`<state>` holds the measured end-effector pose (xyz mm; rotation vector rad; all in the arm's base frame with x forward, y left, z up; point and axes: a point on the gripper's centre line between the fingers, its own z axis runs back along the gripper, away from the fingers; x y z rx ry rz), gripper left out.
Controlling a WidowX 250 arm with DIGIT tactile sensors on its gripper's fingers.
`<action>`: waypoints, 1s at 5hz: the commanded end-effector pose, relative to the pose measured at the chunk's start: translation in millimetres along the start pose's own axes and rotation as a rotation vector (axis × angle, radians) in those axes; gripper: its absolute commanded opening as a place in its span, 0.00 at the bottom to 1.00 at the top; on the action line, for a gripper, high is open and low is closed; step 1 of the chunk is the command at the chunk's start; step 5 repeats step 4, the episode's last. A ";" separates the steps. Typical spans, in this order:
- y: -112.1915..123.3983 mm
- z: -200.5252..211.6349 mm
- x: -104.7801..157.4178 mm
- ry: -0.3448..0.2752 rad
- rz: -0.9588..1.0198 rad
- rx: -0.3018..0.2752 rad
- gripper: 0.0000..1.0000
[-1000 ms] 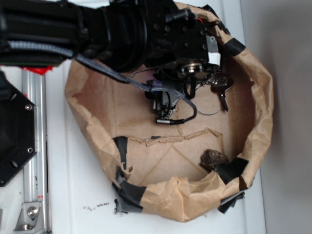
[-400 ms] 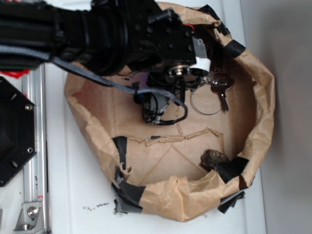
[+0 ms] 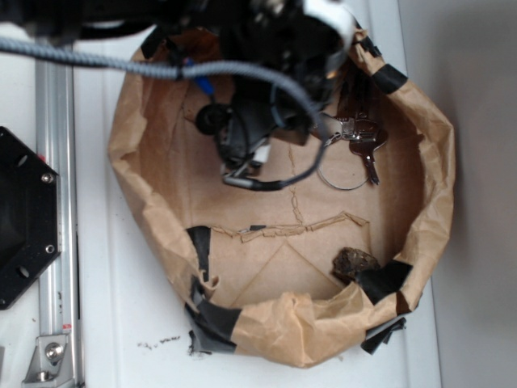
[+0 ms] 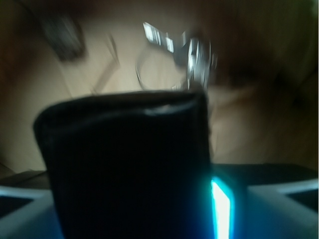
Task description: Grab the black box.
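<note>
filling the wrist view up close, the black box (image 4: 124, 164), dark and blurred, rounded top corners, a faint sheen along its upper edge, sitting right at the hand (image 4: 134, 219). looks clamped on the box, judging by how the box stands framed between the pale finger edges at the bottom corners, with a bright cyan glint on the right. exact contact of the pads not visible, so only a likely grip.

beyond the box, smeared by motion: key ring (image 4: 159, 69) with bright metal keys, and a dark lump (image 4: 62, 32) far left on brown paper.

from the exterior view, hand (image 3: 242, 149) hanging over the upper middle of the crumpled paper tray (image 3: 141, 162), wrapped in cables, box itself lost among the black parts. key ring (image 3: 343, 166) just right of the hand, thin wire loop, flat silver keys. small dark crumpled lump (image 3: 354, 260) near the lower right wall. paper wall soft, creased, patched with black tape strips (image 3: 212, 319). off to the left on the white desk (image 3: 129, 323), a black hexagonal plate (image 3: 24, 218) with screws beside an aluminium rail (image 3: 55, 202).

risks, as a judgement: glossy smooth skin could slide out of a shallow pinch; dangling cable could snag the keys or the soft paper rim on a lift.
</note>
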<state>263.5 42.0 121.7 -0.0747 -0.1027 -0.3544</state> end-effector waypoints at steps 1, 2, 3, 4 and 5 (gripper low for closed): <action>-34.9 19.9 28.6 0.038 0.050 -0.018 0.00; -62.0 14.6 23.5 0.127 0.110 -0.015 0.00; -64.2 19.5 17.2 0.088 0.135 0.011 0.00; -58.4 23.2 13.5 0.065 0.202 0.041 0.00; -58.4 23.2 13.5 0.065 0.202 0.041 0.00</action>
